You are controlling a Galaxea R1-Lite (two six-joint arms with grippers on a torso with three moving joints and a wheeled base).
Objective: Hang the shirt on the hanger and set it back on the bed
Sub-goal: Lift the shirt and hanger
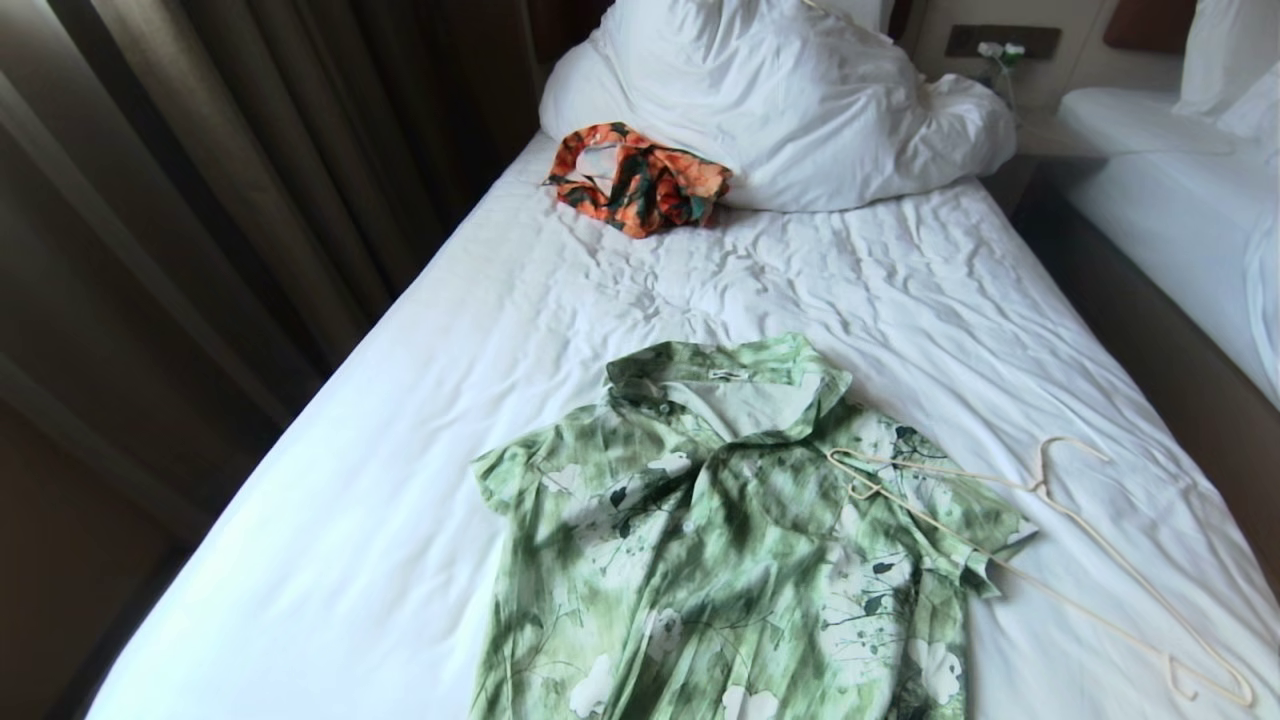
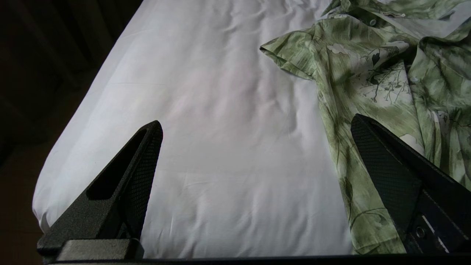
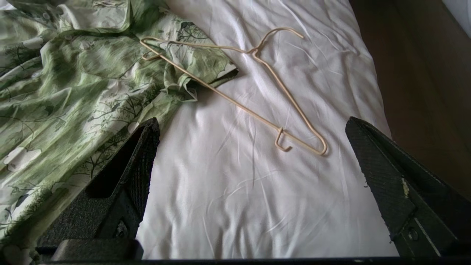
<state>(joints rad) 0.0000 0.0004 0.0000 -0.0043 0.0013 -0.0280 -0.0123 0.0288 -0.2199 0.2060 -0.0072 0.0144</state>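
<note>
We find the shirt spread flat, collar toward the pillows, on the near half of the bed. The hanger lies beside it, one end resting on the shirt's sleeve, the hook on bare sheet. Our right gripper hovers before the hanger, jaws wide and empty; our left gripper waits near the other sleeve, equally agape. Nothing is grasped yet, so next we likely need a pinch on the thin wire.
</note>
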